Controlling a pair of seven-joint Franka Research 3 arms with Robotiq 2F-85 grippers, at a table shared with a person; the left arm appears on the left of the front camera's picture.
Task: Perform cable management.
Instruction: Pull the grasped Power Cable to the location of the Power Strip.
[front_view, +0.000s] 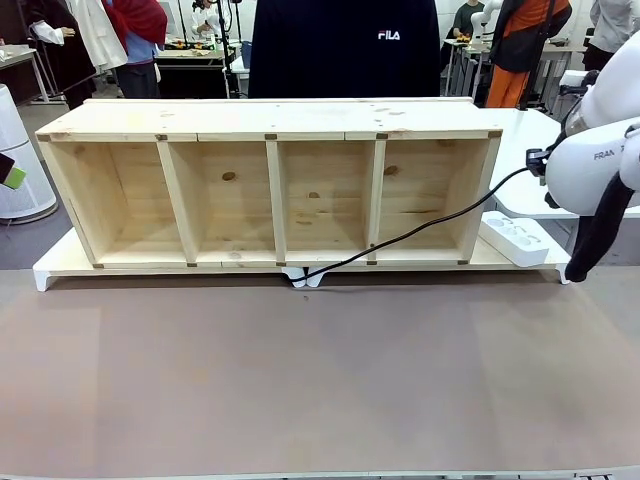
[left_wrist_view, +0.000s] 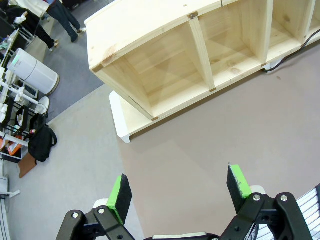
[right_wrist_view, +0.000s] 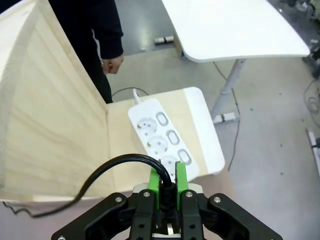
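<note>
Shelf (front_view: 270, 190), pale wood, four open compartments side by side, lying along the far half of the table on a pale wood board (front_view: 45, 272) whose ends stick out past both shelf ends. Cable (front_view: 420, 228), glossy black: one end lies at the shelf's front edge near the middle, just above two small white feet; from there it runs right across the mouth of the fourth compartment, rises past the shelf's right wall and reaches the right arm. Right gripper (right_wrist_view: 168, 181): green pads closed on the cable's plug end, held above the white power strip (right_wrist_view: 160, 137); the cord loops out leftward from between the pads and drops beside the shelf's side wall. Power strip: three round sockets with rocker switches, lying on the board's right end, just beside the shelf's end wall, its outer side near the board's rounded corner. Left gripper (left_wrist_view: 181, 190): jaws spread wide, nothing between the pads, hovering over bare brown tabletop (front_view: 320, 380) off the shelf's left end. Open room: the whole near half of the tabletop, from the shelf's front edge to the robot's side. Person (front_view: 345, 45), in dark top, standing behind the shelf at the far side; one hand (right_wrist_view: 113, 64) hangs beside the shelf's right end.
</note>
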